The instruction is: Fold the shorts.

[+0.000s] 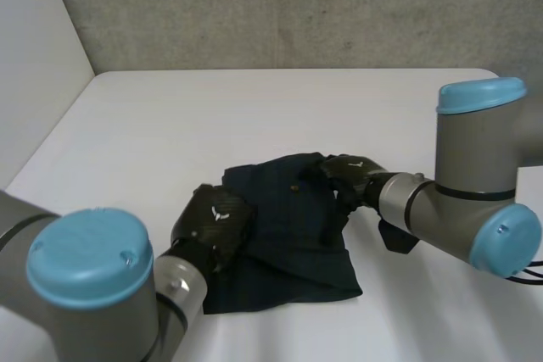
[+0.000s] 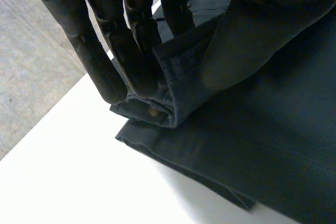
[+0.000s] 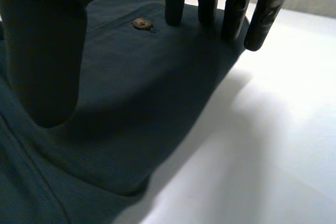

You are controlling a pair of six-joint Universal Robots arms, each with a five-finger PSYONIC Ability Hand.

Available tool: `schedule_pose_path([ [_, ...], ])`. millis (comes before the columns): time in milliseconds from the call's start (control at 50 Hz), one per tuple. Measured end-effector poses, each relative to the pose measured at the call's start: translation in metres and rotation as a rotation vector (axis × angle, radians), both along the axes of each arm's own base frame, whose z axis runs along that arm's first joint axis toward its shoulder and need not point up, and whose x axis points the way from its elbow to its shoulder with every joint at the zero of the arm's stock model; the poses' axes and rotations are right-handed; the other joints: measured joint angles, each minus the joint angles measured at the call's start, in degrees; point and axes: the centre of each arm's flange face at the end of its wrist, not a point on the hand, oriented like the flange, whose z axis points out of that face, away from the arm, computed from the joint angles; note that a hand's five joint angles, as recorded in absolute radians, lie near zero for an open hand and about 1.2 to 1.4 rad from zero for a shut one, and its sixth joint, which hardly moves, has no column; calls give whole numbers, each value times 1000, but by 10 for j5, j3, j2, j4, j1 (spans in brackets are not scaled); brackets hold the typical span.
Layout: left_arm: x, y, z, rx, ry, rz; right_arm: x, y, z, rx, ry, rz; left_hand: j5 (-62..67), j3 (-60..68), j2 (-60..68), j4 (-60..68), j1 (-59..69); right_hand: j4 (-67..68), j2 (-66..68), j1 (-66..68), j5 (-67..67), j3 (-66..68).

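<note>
Pinching shorts (image 1: 293,243) edge fold, left hand (image 1: 214,225); right hand (image 1: 349,174) spread straight-fingered, pressing opposite edge.

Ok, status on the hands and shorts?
Left hand pinching a folded edge of the shorts. Right hand open, fingertips on cloth by button. No obstruction seen.

Head above, wrists close over shorts (image 1: 287,239)

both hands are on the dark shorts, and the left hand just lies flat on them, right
No: the left hand pinches a folded edge of the shorts between its fingers and thumb, as the left wrist view shows. The rest holds.
</note>
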Motion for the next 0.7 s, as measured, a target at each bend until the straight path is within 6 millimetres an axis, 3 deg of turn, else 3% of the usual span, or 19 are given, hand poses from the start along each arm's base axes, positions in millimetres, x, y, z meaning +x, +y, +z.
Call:
schedule_pose_path([
  [200, 14, 17, -14, 46, -49, 6, 24, 10, -17, 33, -1, 72, -7, -19, -24, -23, 0, -3, 0, 0, 0, -12],
  [220, 16, 19, -15, 52, -55, 7, 26, 12, -21, 35, 7, 79, -85, -106, -109, -110, -54, -6, 0, -2, 0, -16],
  [240, 16, 19, -15, 53, -56, 7, 27, 13, -21, 35, 8, 80, -85, -106, -109, -110, -54, -6, 0, -2, 0, -16],
  [260, 16, 19, -15, 54, -58, 8, 28, 14, -23, 36, 13, 82, -193, -209, -226, -215, -180, -6, 0, -2, 0, -16],
  [280, 17, 20, -13, 51, -54, 9, 29, 15, -27, 36, 23, 85, -193, -209, -226, -215, -180, -11, 0, -10, 0, -20],
  [300, 17, 20, -10, 47, -50, 10, 29, 16, -28, 35, 29, 87, -363, -374, -377, -382, -326, -15, 0, -15, 0, -22],
  [380, 18, 16, 8, 8, -3, 22, 30, 18, -33, 21, 60, 95, -509, -516, -522, -524, -448, -18, 0, -19, 0, -24],
  [440, 19, 8, 25, -33, 47, 42, 30, 20, -35, -5, 90, 104, -522, -527, -538, -536, -457, -20, -3, -25, 0, -26],
  [480, 19, 8, 25, -33, 47, 42, 30, 20, -35, -5, 90, 104, -522, -527, -538, -536, -457, -20, -3, -25, 0, -26],
  [540, 20, -10, 46, -71, 136, 86, 32, 23, -36, -43, 111, 116, -522, -527, -539, -536, -478, -20, -5, -30, 0, -27],
  [620, 14, -21, 42, -22, 188, 84, 33, 26, -35, -69, 108, 119, -522, -527, -539, -536, -478, -20, -5, -30, 0, -27],
  [700, 5, -30, 22, 92, 217, 71, 34, 27, -34, -102, 105, 108, -522, -527, -539, -536, -478, -20, -5, -30, 0, -27],
])
